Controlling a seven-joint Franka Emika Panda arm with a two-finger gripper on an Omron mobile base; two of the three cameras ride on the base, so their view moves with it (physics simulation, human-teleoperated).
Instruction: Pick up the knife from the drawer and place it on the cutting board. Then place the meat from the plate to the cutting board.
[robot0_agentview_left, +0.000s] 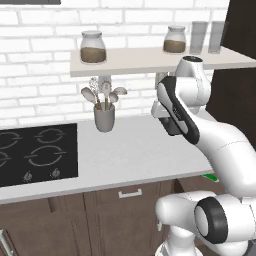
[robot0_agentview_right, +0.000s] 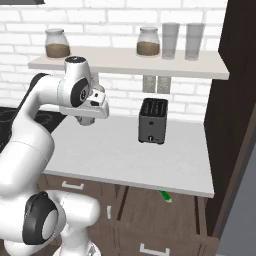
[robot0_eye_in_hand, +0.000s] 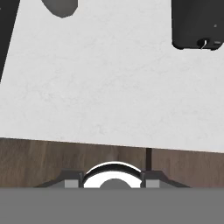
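Observation:
The knife (robot0_agentview_right: 165, 196) lies in the open drawer (robot0_agentview_right: 150, 212) below the counter's front edge. Its green handle pokes out and the blade is hidden under the counter. A sliver of the green handle (robot0_agentview_left: 210, 177) also peeks out beside my arm. My gripper (robot0_agentview_right: 86, 120) hangs pointing down over the counter, left of the toaster and well above and left of the knife. In the hand view its fingertips (robot0_eye_in_hand: 72, 180) stand wide apart with nothing between them, so it is open. The cutting board, plate and meat are out of view.
A black toaster (robot0_agentview_right: 152, 127) stands at the back of the white counter (robot0_agentview_right: 125, 155). A grey utensil holder (robot0_agentview_left: 104, 117) and a black stove (robot0_agentview_left: 35, 152) are to the left. A shelf (robot0_agentview_left: 150, 60) with jars runs overhead. A dark tall cabinet (robot0_agentview_right: 235, 100) borders the right.

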